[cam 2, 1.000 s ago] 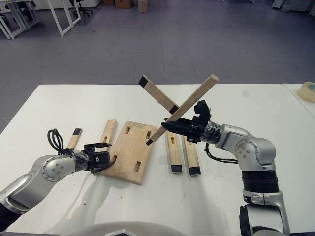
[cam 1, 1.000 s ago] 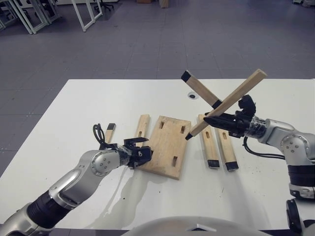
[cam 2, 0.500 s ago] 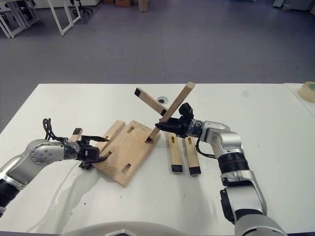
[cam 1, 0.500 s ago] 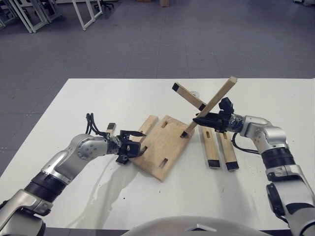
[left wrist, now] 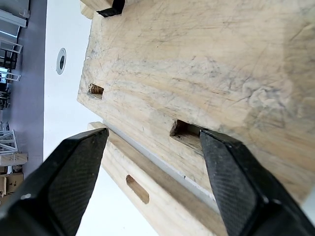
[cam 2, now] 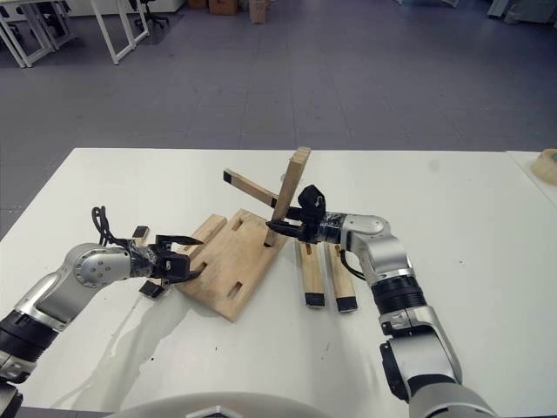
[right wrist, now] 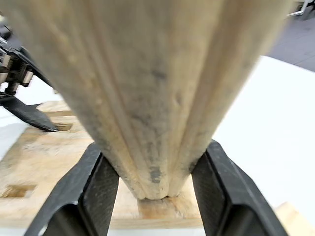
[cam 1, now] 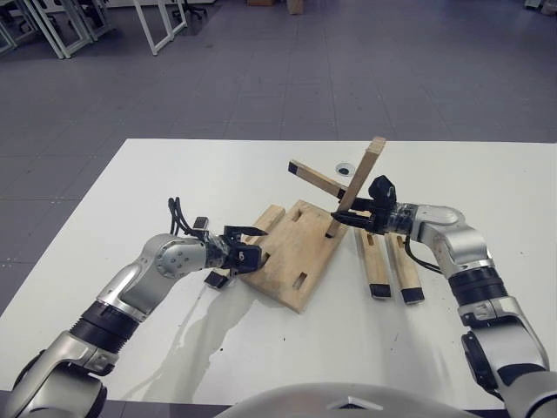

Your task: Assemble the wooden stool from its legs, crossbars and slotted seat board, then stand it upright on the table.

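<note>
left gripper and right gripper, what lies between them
The slotted seat board lies between the left gripper and the right gripper, as both eye views show.

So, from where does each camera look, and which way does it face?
Both eye views: on the head, facing forward and down over the white table; left arm and right arm show.
Left wrist: behind the open left gripper, facing the slotted wooden seat board.
Right wrist: behind the right gripper, facing the crossed wooden legs it clamps.
Shared: both wrist views see the board.
</note>
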Tool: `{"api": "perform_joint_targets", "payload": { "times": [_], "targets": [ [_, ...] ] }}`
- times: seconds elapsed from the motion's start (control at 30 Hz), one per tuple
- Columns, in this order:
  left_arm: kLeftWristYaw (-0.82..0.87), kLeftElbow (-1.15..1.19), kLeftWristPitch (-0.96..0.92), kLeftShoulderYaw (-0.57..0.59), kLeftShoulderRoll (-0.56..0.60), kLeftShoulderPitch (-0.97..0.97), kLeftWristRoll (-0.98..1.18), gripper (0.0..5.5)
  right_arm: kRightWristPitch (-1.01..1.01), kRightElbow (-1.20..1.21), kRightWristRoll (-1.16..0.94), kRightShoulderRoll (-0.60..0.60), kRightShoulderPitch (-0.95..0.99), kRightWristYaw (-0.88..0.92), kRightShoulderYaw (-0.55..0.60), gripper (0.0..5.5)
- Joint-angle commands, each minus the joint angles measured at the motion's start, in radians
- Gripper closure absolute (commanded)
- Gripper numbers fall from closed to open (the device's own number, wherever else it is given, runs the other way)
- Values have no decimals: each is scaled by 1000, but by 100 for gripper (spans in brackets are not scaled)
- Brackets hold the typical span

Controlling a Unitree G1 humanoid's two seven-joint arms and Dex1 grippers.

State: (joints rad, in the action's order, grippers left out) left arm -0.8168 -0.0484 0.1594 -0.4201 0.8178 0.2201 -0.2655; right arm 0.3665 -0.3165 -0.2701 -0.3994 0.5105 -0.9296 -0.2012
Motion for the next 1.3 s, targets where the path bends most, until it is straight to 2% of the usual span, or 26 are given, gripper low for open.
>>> {"api": "perform_joint_targets", "payload": {
  "times": [0.03,0.23,0.4,0.47,0.8,1.3],
  "targets": [
    [-15,-48,-24,-51,-70,-59,-13,207,49,-103,137,19,-64,100,-93,348],
    [3,-60,-43,-34,-101,-77,-8,207,-6,-210,151,-11,-134,101,-88,347],
    [25,-36,0,11,-85,-110,6,207,191,-6,-62,-77,-154,-74,-12,347],
    [29,-8,14,21,-79,-109,-1,207,226,10,-88,-99,-159,-94,1,347],
    [44,-2,15,18,-125,-107,-21,207,191,-85,-72,-84,-126,-51,28,347],
    [37,-3,6,24,-143,-101,-34,207,225,78,-113,-62,-95,-9,71,347]
  ]
}}
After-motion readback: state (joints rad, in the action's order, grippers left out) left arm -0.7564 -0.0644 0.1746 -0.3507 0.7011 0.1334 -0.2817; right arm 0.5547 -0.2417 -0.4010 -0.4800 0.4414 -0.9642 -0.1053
